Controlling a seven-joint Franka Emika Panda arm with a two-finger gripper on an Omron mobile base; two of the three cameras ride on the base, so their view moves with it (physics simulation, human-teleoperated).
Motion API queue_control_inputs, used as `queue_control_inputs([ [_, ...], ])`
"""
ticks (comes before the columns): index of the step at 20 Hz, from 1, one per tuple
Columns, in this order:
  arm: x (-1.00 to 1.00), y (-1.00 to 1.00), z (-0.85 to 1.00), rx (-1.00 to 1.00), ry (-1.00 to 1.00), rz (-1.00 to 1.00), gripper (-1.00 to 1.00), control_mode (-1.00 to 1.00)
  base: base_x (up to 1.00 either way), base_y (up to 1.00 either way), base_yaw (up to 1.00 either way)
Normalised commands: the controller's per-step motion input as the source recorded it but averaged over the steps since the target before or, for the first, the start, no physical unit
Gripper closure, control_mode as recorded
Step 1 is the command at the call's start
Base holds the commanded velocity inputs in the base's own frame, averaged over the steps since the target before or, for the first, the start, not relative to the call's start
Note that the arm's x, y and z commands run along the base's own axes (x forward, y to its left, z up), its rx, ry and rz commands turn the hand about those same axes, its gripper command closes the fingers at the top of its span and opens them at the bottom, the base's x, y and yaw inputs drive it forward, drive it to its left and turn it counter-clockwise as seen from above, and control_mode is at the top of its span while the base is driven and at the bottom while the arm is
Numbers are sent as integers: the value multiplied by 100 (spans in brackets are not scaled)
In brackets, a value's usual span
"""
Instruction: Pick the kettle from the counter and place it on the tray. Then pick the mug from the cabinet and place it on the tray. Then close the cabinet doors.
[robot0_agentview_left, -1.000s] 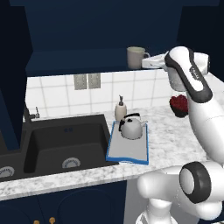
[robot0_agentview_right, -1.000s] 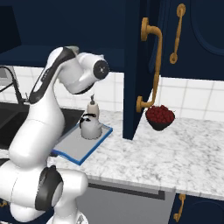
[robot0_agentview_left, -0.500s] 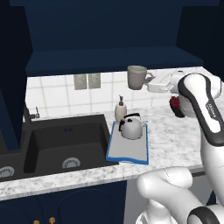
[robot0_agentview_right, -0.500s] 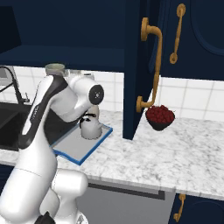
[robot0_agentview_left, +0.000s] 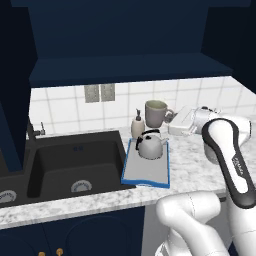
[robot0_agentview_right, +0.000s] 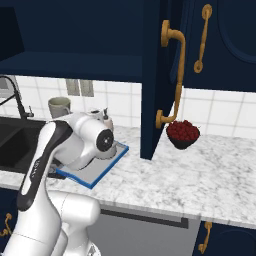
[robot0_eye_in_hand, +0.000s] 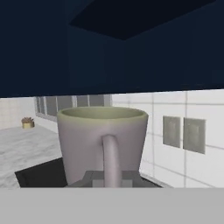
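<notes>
Kettle (robot0_agentview_left: 150, 145) sits upright on the blue-rimmed tray (robot0_agentview_left: 131, 173) on the counter (robot0_agentview_right: 210, 175), beside the black sink (robot0_agentview_left: 60, 165). Gripper (robot0_agentview_left: 172, 118) pinches the mug (robot0_agentview_left: 156, 113) by its handle and holds it upright in the air high above the counter, below the open cabinet (robot0_agentview_left: 125, 37), soap dispenser (robot0_agentview_left: 137, 124) well behind it

1. The gripper (robot0_agentview_left: 173, 119) is holding the mug (robot0_agentview_left: 156, 113) by its handle, upright between the jaws.
2. The kettle (robot0_agentview_left: 150, 145) is sitting on the tray (robot0_agentview_left: 146, 170), below the jaws.
3. A soap bottle (robot0_agentview_left: 137, 126) is standing well behind the held mug.
</notes>
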Motion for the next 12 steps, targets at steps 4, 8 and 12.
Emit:
queue_control_inputs([
  [4,11,-23,-58,0,-2,6,100,-100,0,0,0],
  [8,17,-28,-59,0,0,12,100,-100,0,0,0],
  [12,14,-29,-55,0,0,14,100,-100,0,0,0],
])
